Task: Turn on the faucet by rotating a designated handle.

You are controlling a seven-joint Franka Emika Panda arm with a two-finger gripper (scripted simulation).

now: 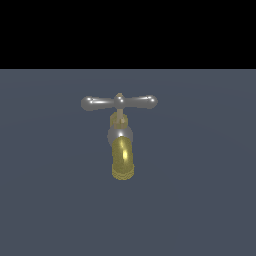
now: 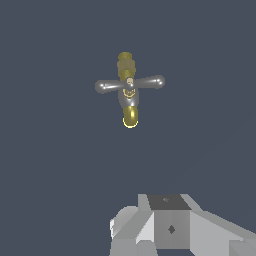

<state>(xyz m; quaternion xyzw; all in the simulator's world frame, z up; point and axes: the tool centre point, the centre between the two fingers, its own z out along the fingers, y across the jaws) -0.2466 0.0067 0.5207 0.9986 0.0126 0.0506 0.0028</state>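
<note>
The faucet (image 1: 121,150) stands alone on the dark grey floor, with its brass-yellow curved spout (image 1: 122,159) pointing toward the exterior camera. The handle (image 1: 119,102), a shiny grey crossbar with two bulbous ends and a small brass knob at its centre, lies level across the top. In the wrist view the faucet (image 2: 129,107) shows from above, with the handle (image 2: 130,83) across it. Only a grey blocky part of the gripper (image 2: 170,225) shows at the edge of the wrist view, well apart from the faucet. Its fingertips do not show. The arm is out of the exterior view.
A flat dark grey floor (image 1: 200,200) surrounds the faucet. A black band (image 1: 128,30) fills the top of the exterior view. No other objects show.
</note>
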